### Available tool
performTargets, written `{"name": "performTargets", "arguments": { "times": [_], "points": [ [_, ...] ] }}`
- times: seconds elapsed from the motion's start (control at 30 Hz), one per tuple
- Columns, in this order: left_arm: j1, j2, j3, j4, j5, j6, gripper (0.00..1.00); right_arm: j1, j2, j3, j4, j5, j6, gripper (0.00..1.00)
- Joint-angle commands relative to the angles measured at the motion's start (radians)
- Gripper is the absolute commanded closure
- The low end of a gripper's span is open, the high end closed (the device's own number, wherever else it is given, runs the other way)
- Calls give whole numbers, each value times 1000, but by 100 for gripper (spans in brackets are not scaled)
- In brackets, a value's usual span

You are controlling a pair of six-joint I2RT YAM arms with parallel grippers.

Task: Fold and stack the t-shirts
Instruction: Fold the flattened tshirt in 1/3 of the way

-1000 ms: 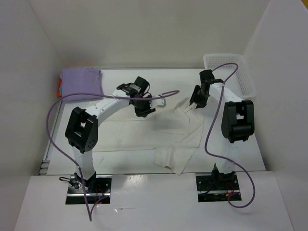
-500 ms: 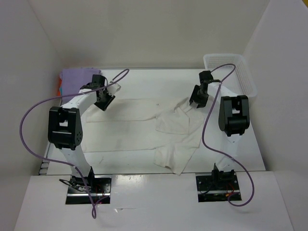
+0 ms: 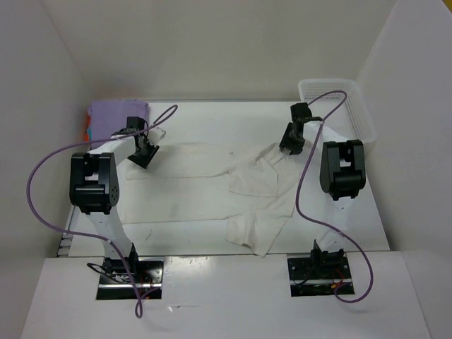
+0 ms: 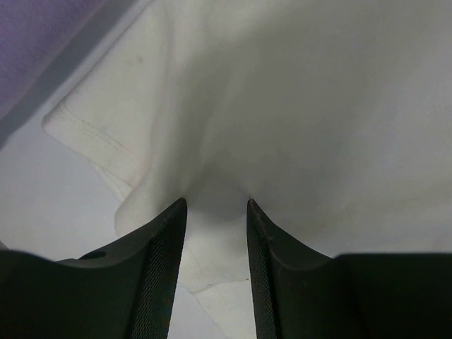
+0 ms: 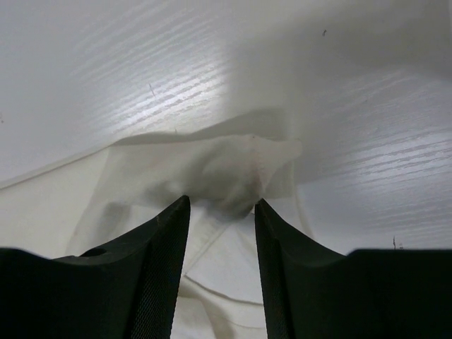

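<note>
The off-white t-shirt (image 3: 205, 191) lies spread across the middle of the table, its right part rumpled and doubled over. My left gripper (image 3: 144, 151) is at its far left corner. In the left wrist view (image 4: 215, 203) the jaws stand a little apart with shirt cloth (image 4: 318, 106) puckered at the tips. My right gripper (image 3: 290, 143) is at the far right corner, jaws likewise apart (image 5: 222, 201) over bunched cloth (image 5: 176, 169). The folded lavender t-shirt (image 3: 117, 117) lies at the back left on an orange one (image 3: 86, 131). The teal-blue shirt is hidden.
A white mesh basket (image 3: 339, 106) stands at the back right corner. White walls close in the table on the left, back and right. The lavender stack (image 4: 35, 35) is just beyond my left gripper. Purple cables loop off both arms.
My left gripper has swept from the middle of the table to the far left, drawing the shirt's upper layer out flat. My right gripper has stayed nearly in place.
</note>
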Motion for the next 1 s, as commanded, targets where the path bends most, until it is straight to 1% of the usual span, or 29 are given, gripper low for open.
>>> {"name": "performTargets", "arguments": {
  "times": [0.0, 0.07, 0.17, 0.27, 0.33, 0.4, 0.43, 0.5, 0.53, 0.57, 0.73, 0.8, 0.87, 0.9, 0.93, 0.97],
  "points": [
    [11, -2, -14, 34, 7, -33, 53, 51, -58, -11, 100, 132, 28, 52],
    [21, 7, -23, 34, 16, -33, 53, 51, -58, -11, 100, 198, 65, 52],
    [31, 7, -23, 34, 26, -33, 53, 60, -58, -34, 146, 255, 86, 52],
    [40, 7, -23, 34, 26, -33, 53, 60, -37, -19, 169, 255, 86, 52],
    [49, 7, -23, 34, 26, -33, 53, 60, -26, -10, 160, 246, 86, 57],
    [58, 7, -32, 34, 26, -33, 53, 71, -26, -19, 169, 245, 86, 64],
    [58, 7, -33, 34, 15, -33, 53, 71, -26, -19, 169, 255, 86, 76],
    [70, 7, -42, 34, -17, -24, 53, 71, -35, -19, 169, 297, 97, 88],
    [71, 17, -42, 45, -30, -24, 53, 71, -35, -19, 169, 316, 97, 97],
    [71, 18, -51, 45, -42, -24, 53, 71, -47, -10, 156, 331, 97, 100],
    [103, 54, -51, 54, -85, -15, 53, 71, -78, 61, 99, 417, 97, 100],
    [103, 64, -42, 54, -85, -15, 53, 71, -78, 92, 76, 417, 80, 100],
    [103, 64, -42, 54, -85, -6, 53, 71, -40, 150, 45, 407, 46, 100],
    [103, 64, -42, 54, -85, -6, 53, 71, -21, 171, 32, 407, 46, 96],
    [103, 64, -33, 54, -85, -6, 53, 71, 15, 206, 21, 394, 37, 89],
    [103, 73, -33, 54, -85, -6, 53, 71, 32, 224, 21, 376, 25, 79]
  ]
}}
